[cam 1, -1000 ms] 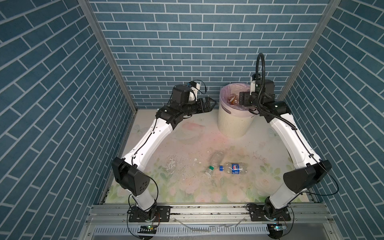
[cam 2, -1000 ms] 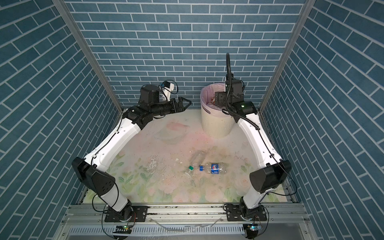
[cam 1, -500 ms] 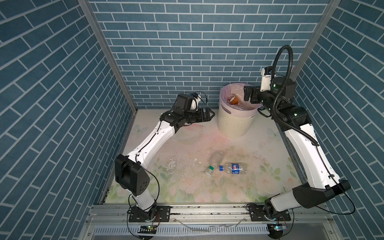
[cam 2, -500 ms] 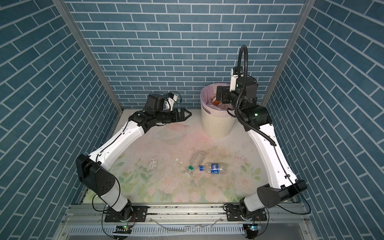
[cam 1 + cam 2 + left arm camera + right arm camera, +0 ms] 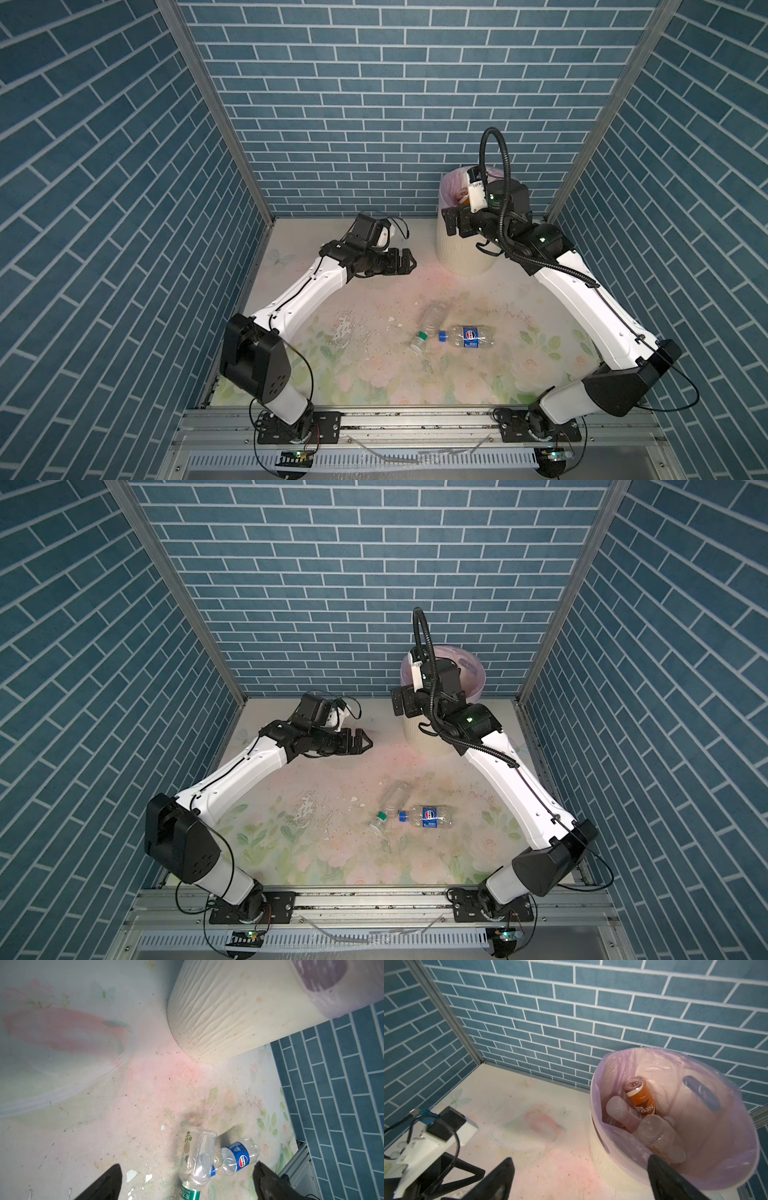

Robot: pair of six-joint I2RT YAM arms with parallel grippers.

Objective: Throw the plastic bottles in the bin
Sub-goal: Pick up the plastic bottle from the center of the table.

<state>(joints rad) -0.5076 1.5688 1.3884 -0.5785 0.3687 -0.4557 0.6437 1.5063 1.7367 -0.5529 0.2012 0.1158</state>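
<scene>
Bottles: two on the mat, others in the bin

Bottle with green cap [image 5: 429,326], clear, lies on its side mid-mat. Bottle with blue label [image 5: 468,336], clear and blue-capped, lies just beside it, the cap ends close together; I cannot tell whether they touch. The bin [image 5: 459,253], cream, ribbed and lined with a pale lilac bag, stands in the back right corner against the wall, well apart from both. Inside it my right wrist view shows an orange-brown bottle [image 5: 641,1098] and clear bottles [image 5: 654,1132] heaped together.

My left claw [image 5: 410,262] slants downward above the mat, left of the bin, jaws spread wide with nothing between them. My right claw [image 5: 454,221] hangs beside the bin's rim, on the side facing my left arm, jaws likewise wide and empty.

The mat [image 5: 374,374] bears a faded floral print, flecked with grit and white flakes. Blue brick-pattern walls [image 5: 374,104] close three sides. Both my bases sit bolted to a metal rail [image 5: 415,419] along the front
</scene>
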